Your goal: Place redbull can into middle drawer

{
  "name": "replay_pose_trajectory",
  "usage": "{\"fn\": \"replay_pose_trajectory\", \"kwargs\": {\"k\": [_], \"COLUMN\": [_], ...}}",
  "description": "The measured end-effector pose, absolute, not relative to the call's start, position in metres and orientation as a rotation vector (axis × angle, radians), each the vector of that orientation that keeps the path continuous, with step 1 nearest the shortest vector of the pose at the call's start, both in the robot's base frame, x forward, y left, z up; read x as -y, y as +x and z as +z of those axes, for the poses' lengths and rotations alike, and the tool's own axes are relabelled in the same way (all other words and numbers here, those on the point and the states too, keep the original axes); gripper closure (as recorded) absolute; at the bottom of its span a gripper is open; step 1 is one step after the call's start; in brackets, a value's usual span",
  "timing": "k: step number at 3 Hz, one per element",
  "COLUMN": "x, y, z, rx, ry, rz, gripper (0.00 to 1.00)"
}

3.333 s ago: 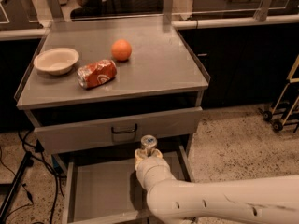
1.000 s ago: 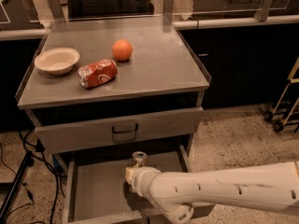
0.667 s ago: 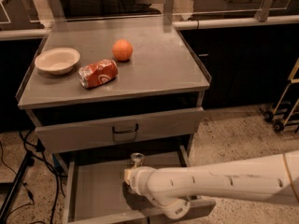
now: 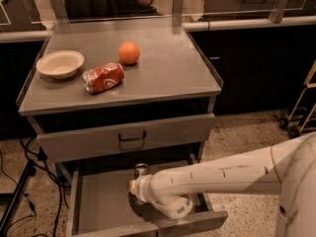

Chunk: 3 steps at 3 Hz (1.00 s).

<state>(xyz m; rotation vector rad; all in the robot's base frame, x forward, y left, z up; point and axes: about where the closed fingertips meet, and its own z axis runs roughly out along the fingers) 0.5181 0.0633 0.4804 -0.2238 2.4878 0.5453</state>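
The redbull can (image 4: 141, 169) shows only its shiny metal top, upright, low inside the open middle drawer (image 4: 96, 204) near its back. My gripper (image 4: 137, 185) is right at the can, inside the drawer, with the white arm reaching in from the right and covering the can's body. The drawer is a wide shallow grey metal one, pulled out below the drawer front with the dark handle (image 4: 131, 137).
On the cabinet top (image 4: 168, 68) are a white bowl (image 4: 60, 63), a red-orange soda can lying on its side (image 4: 103, 77) and an orange fruit (image 4: 129, 53). Cables and a tripod leg (image 4: 19, 191) are at the left. A cart wheel (image 4: 291, 127) stands at the right.
The arm has gone down and a little left with the can. The can now sits lower in the drawer than before, with only its top showing.
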Motion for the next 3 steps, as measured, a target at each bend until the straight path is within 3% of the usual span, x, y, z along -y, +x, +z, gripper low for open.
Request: {"fn": "replay_pose_trajectory", "kwargs": {"k": [3], "x": [-0.076], "y": [0.524], "z": [0.44], "rx": [-2.59], "ry": [-0.24], "rz": [0.578], "gripper": [1.0]}}
